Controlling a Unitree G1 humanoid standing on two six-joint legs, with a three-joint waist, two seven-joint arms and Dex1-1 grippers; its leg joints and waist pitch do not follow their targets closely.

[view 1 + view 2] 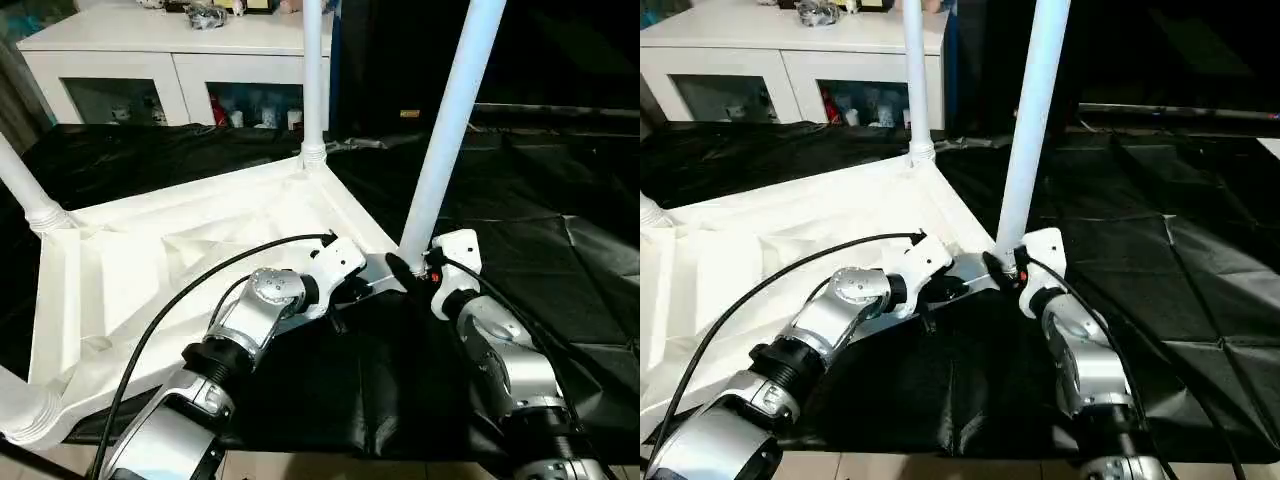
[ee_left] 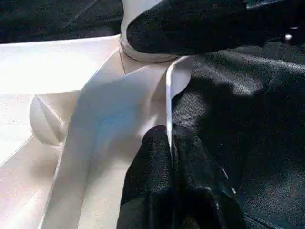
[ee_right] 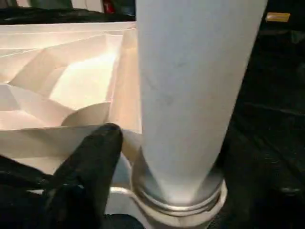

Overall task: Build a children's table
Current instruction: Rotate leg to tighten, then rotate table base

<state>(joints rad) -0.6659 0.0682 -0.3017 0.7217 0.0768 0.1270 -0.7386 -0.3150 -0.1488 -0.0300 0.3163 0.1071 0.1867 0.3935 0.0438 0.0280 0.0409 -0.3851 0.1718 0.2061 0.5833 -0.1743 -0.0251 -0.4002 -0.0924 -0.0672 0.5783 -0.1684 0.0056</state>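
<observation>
Four legs are standing up from the tabletop point(image 1: 190, 250), which is lying upside down on the black-draped table point(image 1: 560, 260), ribbed underside facing up. The near-right leg point(image 1: 450, 120) is rising at a slight tilt from its corner socket, just in front of the robot. The far leg point(image 1: 313, 70) is standing upright at the back corner, the left leg point(image 1: 22, 185) is leaning out at the left edge, and the bottom-left leg point(image 1: 20, 410) is showing at the lower corner.

The left gripper point(image 2: 169, 143) is pinching the thin rim of the tabletop beside the near-right corner, its two fingers point(image 2: 152, 167) closed together with the white edge clamped between them. The right gripper point(image 1: 408, 268) is sitting at the base of the near-right leg, jaws apart around the leg's foot; one black finger point(image 3: 90, 162) is lying against the socket collar, and whether the other side is touching cannot be told.

Behind the black table a white cabinet point(image 1: 150, 60) with glass doors is standing.
</observation>
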